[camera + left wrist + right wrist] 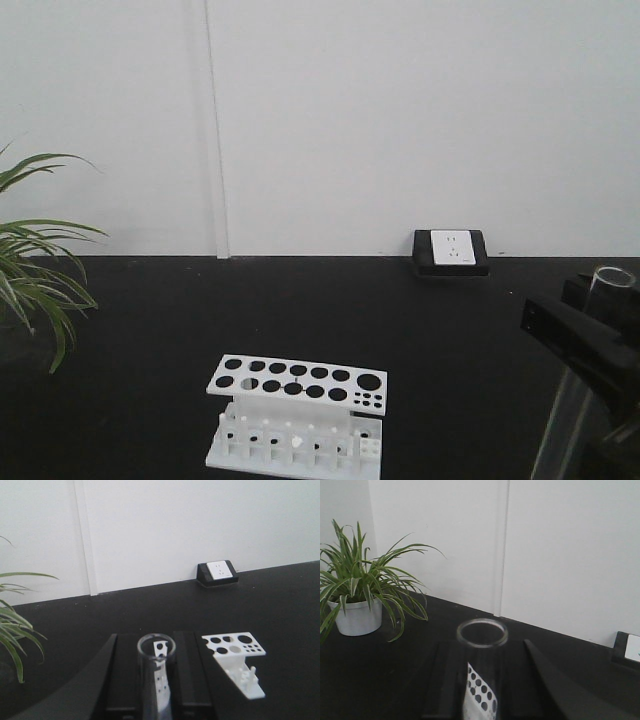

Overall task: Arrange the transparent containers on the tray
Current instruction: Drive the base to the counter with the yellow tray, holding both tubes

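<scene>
Test tubes (155,685) (482,680), bottoms off-frame

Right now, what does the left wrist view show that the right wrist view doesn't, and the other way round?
Left wrist only: the white tube rack in the open on the black table, and the whole socket box. Right wrist only: the white pot under the plant. Shared: each gripper shut on an upright clear tube, left gripper on the left test tube, right gripper on the right test tube; rack holes through the glass, plant leaves, white wall.
</scene>
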Tool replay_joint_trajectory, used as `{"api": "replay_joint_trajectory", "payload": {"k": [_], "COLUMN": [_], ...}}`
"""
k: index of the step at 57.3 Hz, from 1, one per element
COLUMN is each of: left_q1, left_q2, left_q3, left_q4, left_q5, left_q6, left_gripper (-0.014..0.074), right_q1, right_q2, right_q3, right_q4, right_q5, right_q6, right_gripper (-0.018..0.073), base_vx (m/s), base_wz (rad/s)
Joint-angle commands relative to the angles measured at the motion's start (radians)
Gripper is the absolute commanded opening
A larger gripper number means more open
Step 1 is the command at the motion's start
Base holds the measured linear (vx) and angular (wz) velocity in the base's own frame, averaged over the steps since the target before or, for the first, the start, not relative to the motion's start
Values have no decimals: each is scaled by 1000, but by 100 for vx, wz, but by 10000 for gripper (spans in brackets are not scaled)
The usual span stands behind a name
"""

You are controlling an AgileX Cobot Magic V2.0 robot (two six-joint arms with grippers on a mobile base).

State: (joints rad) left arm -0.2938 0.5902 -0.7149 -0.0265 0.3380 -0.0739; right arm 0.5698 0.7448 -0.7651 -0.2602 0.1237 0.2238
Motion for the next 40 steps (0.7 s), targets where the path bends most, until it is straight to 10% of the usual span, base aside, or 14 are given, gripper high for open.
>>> {"api": "replay_joint_trajectory", "payload": {"k": [1,40], "left_q1": [-6,-6], "left_q2": [1,1], "left_q3": [-28,-28], "left_q4": [-10,-10], "left_q5": [-90,-90], "left_q6": [-1,-1], "left_gripper": [-6,-6], "right_q1": [-1,-1], "right_q2": [-4,-4], "right_q3": [-33,-33], "right_q4": [-5,-5], "right_q5": [-81,-81], "right_q6": [1,1], "right_gripper": [-11,-11], "base_vx": [-24,-29], "base_wz": [-3,1]}}
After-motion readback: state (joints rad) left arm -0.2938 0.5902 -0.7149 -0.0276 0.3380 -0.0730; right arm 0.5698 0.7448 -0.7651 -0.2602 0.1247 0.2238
